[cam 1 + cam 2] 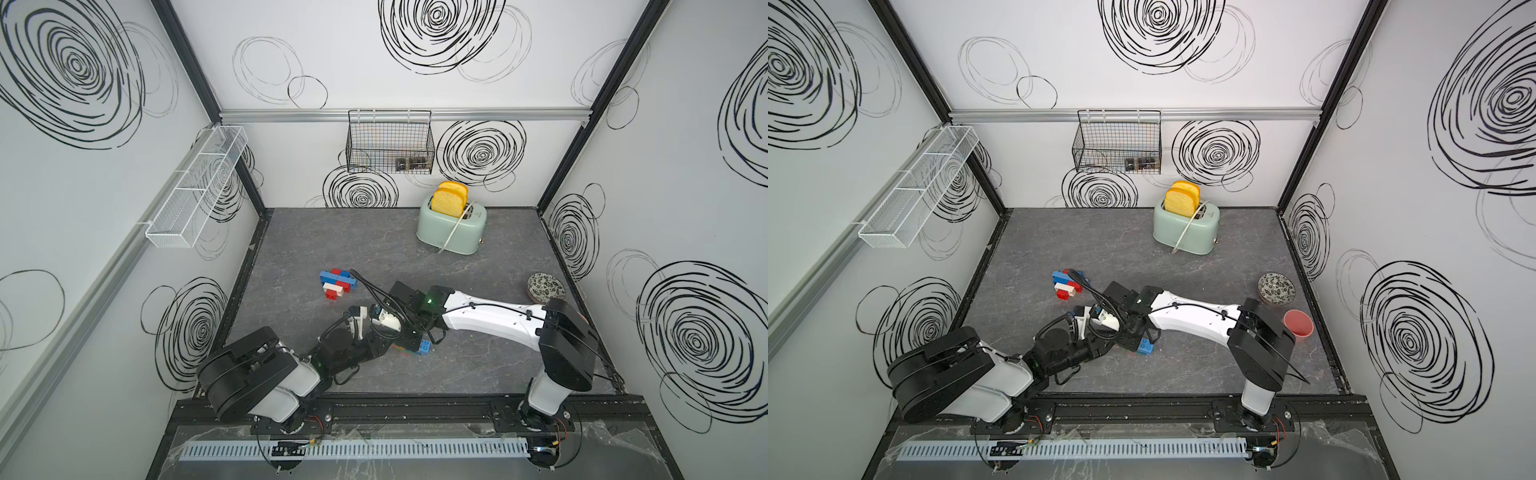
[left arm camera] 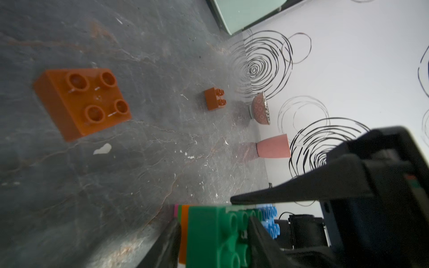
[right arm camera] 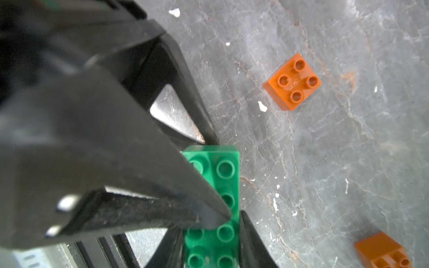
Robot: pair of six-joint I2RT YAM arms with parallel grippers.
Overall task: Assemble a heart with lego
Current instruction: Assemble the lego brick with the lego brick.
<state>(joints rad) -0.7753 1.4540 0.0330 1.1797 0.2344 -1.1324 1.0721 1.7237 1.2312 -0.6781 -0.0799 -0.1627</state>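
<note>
A small lego stack stands near the table's front middle, topped by an oblong green brick (image 3: 225, 171) over orange, green and pink layers (image 2: 184, 222). A blue brick (image 1: 426, 347) sits at its far end. My right gripper (image 3: 211, 227) is shut on the green brick's two long sides. My left gripper (image 2: 213, 220) lies low and sideways, with one finger on the studs and the other against the stack's underside. In both top views the right wrist covers most of the stack. Two loose orange-brown square bricks (image 3: 292, 82) (image 3: 383, 250) lie beside it. A blue, red and white assembly (image 1: 337, 284) lies further back left.
A mint toaster (image 1: 451, 226) with bread stands at the back. A patterned bowl (image 1: 1276, 287) and a pink cup (image 1: 1298, 323) sit by the right wall. A black wire basket (image 1: 390, 141) hangs on the back wall and a white one (image 1: 195, 187) on the left wall.
</note>
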